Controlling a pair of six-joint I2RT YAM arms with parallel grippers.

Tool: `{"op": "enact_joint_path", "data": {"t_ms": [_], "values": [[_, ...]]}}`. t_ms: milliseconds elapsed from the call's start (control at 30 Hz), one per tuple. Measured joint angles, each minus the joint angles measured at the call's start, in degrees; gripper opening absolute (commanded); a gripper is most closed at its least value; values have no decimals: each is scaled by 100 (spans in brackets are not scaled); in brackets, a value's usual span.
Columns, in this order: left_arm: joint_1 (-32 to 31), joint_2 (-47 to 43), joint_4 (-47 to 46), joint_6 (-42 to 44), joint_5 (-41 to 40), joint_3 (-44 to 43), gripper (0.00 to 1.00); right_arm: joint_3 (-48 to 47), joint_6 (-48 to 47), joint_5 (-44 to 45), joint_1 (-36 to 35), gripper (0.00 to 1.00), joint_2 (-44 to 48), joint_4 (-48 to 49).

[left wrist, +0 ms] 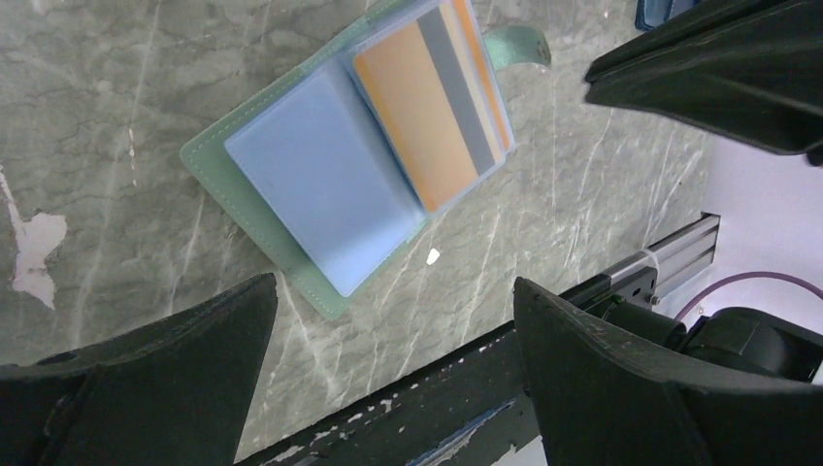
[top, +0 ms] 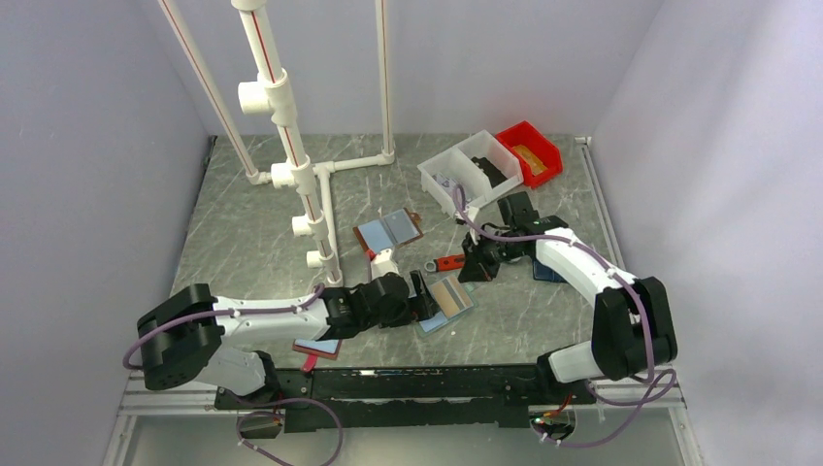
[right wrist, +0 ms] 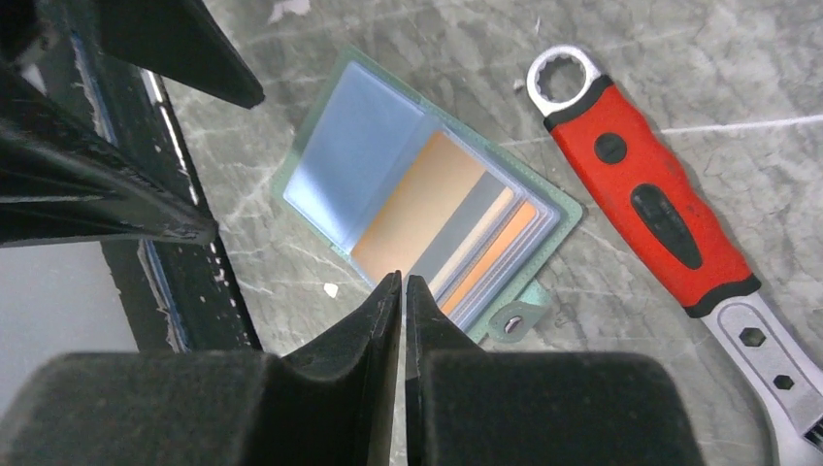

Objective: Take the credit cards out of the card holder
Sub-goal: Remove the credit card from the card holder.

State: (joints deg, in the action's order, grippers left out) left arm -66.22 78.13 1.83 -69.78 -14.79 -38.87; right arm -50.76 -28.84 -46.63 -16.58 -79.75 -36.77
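Observation:
The card holder lies open and flat on the table, mint-green at the edges with blue-grey sleeves. An orange-tan credit card with a grey stripe sits in one sleeve, with further card edges stacked beside it. My left gripper hangs wide open and empty just beside the holder's near corner. My right gripper hovers over the holder's snap-tab side, shut with nothing between its fingers. In the right wrist view the holder lies beyond its fingertips.
A red-handled wrench lies close to the holder, on its far side. A brown-edged folder and a maroon-edged folder lie nearby. A white bin and red bin stand at the back right, with a white pipe frame at the back left.

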Motion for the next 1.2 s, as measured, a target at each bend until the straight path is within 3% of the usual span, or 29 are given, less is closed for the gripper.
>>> {"op": "enact_joint_path", "data": {"t_ms": [700,867,1200], "values": [[0,472,90,-297,-315,-367,96,0,184,1368,-551,4,-826,138],[2,579,87,-284,-315,-424,77,-2,210,1484,-581,4,-925,138],[2,850,-92,-223,-315,-457,77,-20,249,1510,-625,4,-1064,136]]}}
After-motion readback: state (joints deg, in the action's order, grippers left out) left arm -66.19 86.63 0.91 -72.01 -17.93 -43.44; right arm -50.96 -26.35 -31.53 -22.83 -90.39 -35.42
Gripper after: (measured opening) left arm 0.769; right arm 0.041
